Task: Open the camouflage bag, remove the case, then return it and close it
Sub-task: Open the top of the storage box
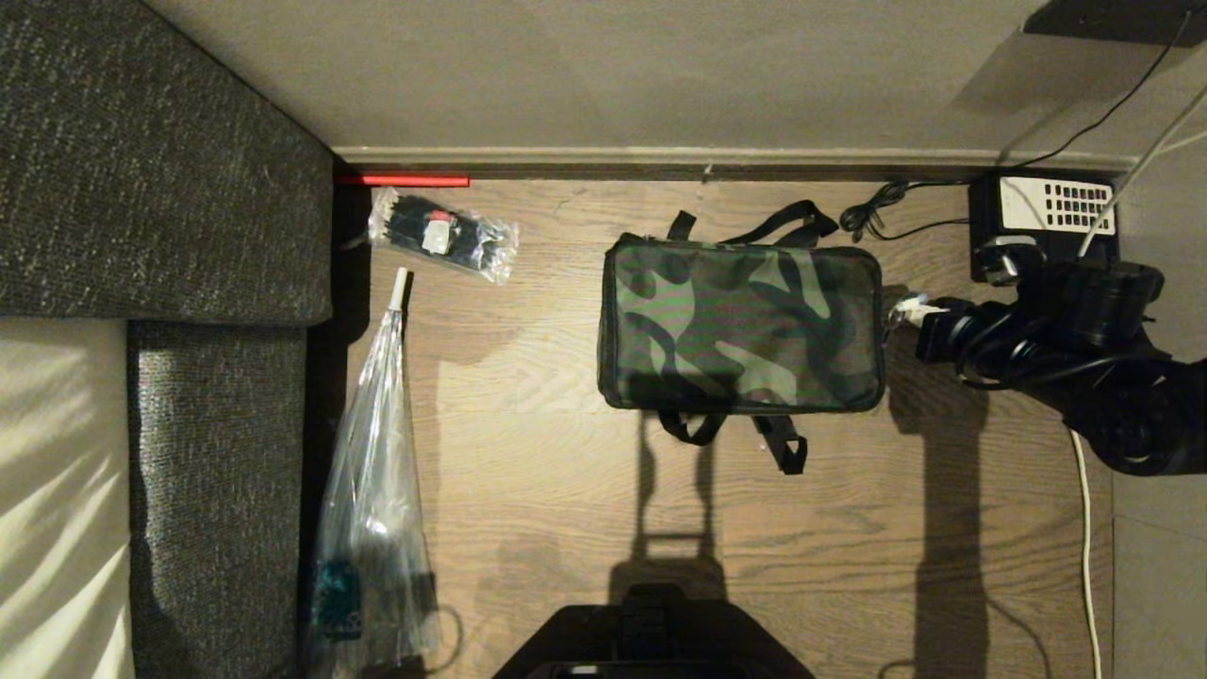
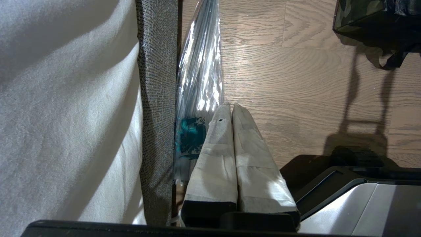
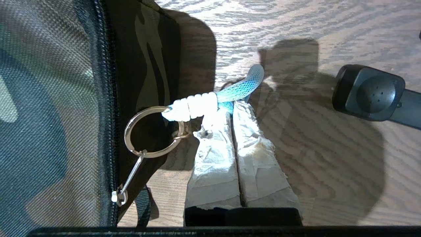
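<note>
Camouflage bag [image 1: 740, 325]: flat on wooden floor [image 1: 566, 490], zipped shut, black straps spread at near and far edges. Case: not visible.
Right end effector [image 3: 227, 110]: at bag's right end, taped fingers [image 3: 213, 154] pressed together, pinching pale blue-white cord [image 3: 210, 100] tied to key ring [image 3: 153, 131] on zipper pull.
Left end effector [image 2: 230, 110]: parked high beside sofa [image 2: 65, 115], fingers together, empty.
Desk phone [image 1: 1042, 222]: far right by wall.
Clear packet [image 1: 443, 236]: far left.
</note>
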Available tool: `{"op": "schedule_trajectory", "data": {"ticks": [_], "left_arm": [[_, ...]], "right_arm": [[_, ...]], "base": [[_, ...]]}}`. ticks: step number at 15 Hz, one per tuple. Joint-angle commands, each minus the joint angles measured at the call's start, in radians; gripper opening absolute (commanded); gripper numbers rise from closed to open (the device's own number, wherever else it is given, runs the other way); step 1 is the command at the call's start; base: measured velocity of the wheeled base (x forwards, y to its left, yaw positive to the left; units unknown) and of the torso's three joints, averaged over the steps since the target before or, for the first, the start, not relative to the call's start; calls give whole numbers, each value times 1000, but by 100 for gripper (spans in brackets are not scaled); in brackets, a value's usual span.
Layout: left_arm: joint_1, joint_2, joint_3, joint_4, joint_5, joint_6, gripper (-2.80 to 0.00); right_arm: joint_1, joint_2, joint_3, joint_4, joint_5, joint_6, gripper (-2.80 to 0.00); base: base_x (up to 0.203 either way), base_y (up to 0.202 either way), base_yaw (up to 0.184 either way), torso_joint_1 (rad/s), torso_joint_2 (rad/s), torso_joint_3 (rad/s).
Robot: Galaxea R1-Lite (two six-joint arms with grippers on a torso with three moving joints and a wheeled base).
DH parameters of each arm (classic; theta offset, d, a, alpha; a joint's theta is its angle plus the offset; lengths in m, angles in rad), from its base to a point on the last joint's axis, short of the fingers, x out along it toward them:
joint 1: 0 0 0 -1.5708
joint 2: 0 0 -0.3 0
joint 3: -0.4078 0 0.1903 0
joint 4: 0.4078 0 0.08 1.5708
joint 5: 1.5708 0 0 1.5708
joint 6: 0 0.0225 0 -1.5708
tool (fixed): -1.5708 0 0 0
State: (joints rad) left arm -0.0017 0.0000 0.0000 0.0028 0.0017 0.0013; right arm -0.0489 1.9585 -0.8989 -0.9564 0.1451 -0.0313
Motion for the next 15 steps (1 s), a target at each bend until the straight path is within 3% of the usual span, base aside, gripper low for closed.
{"op": "schedule_trajectory", "data": {"ticks": [1,15], "left_arm": [[0,0,0,0,0,-1,-280],[0,0,0,0,0,-1,-280]], "right_arm": [[1,12,-18,-7,2,19,-280],[14,29,-93,-7,2,107,-280]], "base": [[0,0,0,0,0,0],[0,0,0,0,0,0]]}}
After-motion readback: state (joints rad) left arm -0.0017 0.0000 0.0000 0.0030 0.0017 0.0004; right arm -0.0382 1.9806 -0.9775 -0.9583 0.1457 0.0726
